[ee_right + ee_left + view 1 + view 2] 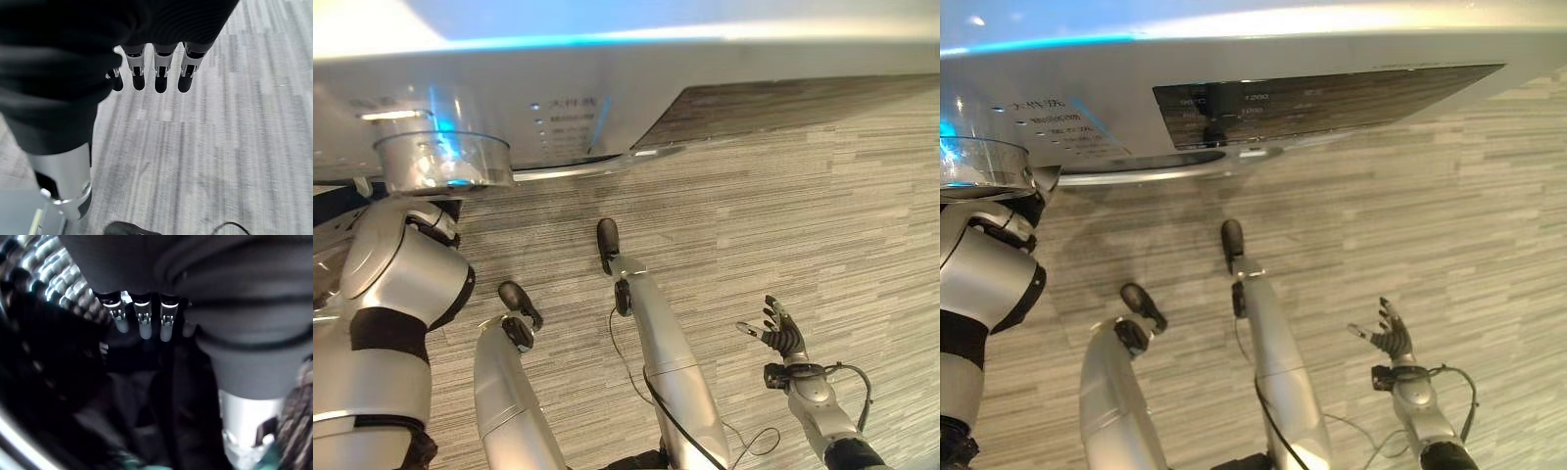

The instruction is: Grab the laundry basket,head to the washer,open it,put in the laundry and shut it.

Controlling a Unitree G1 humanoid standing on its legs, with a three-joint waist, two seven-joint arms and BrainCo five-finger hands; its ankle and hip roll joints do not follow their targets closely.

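**Laundry position relative to the left robot hand**

Laundry (142, 401) lies as a dark, crumpled heap directly beyond the fingertips of the left robot hand (144, 323), inside the drum (54, 269), whose perforated metal wall curves past that hand. The fingers are straight and apart from the cloth, clamped on nothing. The heap has no clear long axis. It sits ahead of and below the fingertips, so any further push runs along the hand's own reach.

The right robot hand (783, 333) hangs well apart from the washer (607, 108), above the striped floor (822, 196). Its fingers are spread and relaxed, with nothing held. The left robot hand is therefore much the nearer to the load.

View comparison:

- The left wrist view supplies the drum interior and the finger-to-cloth relation.
- The eye views supply the washer's top edge, its dial (440, 157) and the dark control panel (1332, 98).
- The right wrist view confirms bare floor under the right fingers (161, 81).

Judgement: loading appears to be done or nearly done. What remains is to draw the left arm clear of the opening and shut the door.
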